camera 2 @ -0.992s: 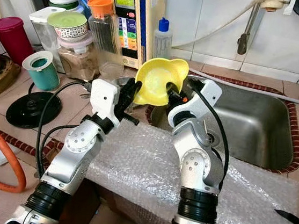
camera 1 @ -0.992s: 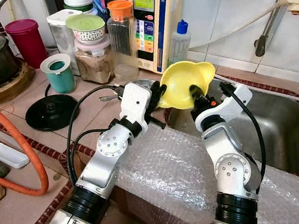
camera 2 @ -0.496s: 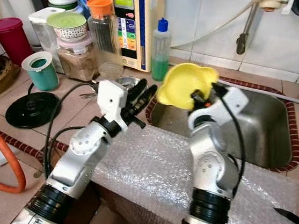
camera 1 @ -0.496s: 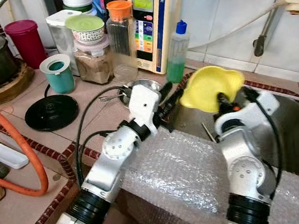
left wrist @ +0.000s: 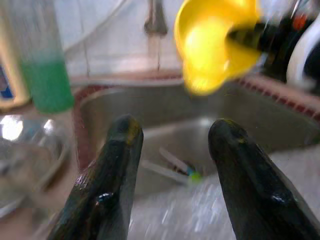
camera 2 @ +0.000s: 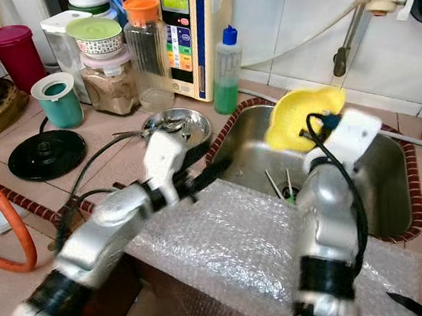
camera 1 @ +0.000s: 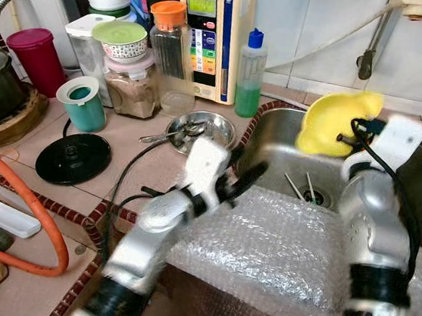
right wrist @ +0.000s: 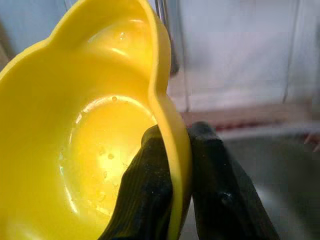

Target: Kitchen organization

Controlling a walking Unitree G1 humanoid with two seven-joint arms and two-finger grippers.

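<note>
Bubble wrap [camera 1: 278, 242] over the counter's front edge. Left gripper [left wrist: 172, 165] swung off the steel dish [camera 1: 203, 129], now at the sink's [camera 2: 398, 187] near left corner, jaws spread and empty. Beyond, right gripper [right wrist: 172, 185] carried from the sink's left rim to above its basin, jaws pinching the yellow bowl's [camera 2: 301, 116] rim. Probably bound for rinsing or the far side; release not yet made.

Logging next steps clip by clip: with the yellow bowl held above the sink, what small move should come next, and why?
Probably lower the yellow plastic bowl into the steel sink. The right gripper pinches its rim, holding it in the air over the basin; the left gripper is open and empty near the sink's edge.
</note>
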